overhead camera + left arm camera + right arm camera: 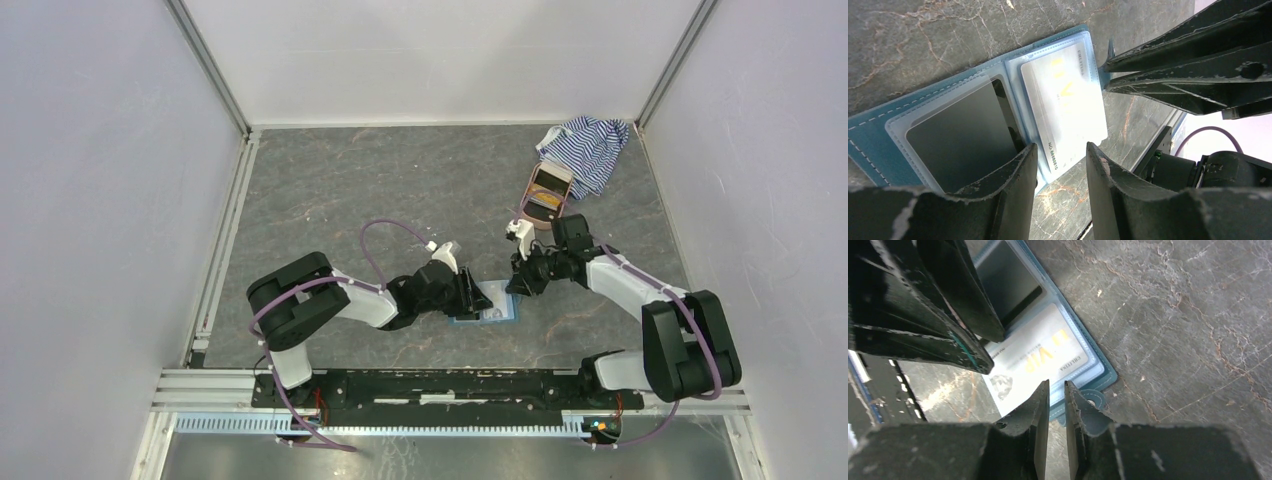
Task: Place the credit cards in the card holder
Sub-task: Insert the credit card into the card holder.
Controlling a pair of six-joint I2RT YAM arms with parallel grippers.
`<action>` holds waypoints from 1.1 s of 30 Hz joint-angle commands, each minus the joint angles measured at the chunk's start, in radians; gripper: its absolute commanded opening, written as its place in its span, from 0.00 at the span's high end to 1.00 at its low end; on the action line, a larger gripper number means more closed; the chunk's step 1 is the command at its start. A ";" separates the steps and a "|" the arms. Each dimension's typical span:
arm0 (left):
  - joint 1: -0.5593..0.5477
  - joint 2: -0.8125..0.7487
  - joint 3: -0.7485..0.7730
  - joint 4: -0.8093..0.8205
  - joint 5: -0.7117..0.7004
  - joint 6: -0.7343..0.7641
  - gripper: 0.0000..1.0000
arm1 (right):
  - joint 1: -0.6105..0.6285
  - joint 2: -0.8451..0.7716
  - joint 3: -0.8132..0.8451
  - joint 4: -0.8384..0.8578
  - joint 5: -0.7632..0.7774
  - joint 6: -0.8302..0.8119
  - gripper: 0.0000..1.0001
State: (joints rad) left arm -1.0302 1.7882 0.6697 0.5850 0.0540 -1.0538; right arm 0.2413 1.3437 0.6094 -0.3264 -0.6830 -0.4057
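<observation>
The card holder (pixel 489 307) lies open at the table's (pixel 350 200) 6 o'clock, a pale credit card (pixel 1068 100) half seated. The left gripper (pixel 1061 150) stands half-open, empty; the right gripper (pixel 1056 385) barely parted. Next, seemingly: nudge it home.

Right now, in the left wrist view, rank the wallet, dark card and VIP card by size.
Wallet, largest.
Dark card and VIP card look alike; the left gripper hides part of the dark one, so unranked.
</observation>
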 commanded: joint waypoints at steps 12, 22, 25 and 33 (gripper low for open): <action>-0.007 0.022 0.028 -0.039 -0.014 0.006 0.52 | -0.056 0.092 0.009 0.041 -0.232 0.105 0.73; -0.007 0.033 0.035 -0.039 -0.013 0.000 0.52 | -0.078 0.036 -0.017 0.054 -0.211 0.138 0.67; -0.006 0.036 0.036 -0.040 -0.011 -0.004 0.52 | -0.095 0.033 -0.030 0.033 -0.230 0.141 0.67; -0.007 0.040 0.033 -0.039 -0.020 -0.012 0.52 | -0.143 0.049 -0.069 0.010 -0.290 0.133 0.67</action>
State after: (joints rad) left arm -1.0302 1.8042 0.6910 0.5770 0.0547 -1.0550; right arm 0.1139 1.3952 0.5442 -0.3183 -0.9077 -0.2768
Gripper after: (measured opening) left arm 0.479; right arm 0.331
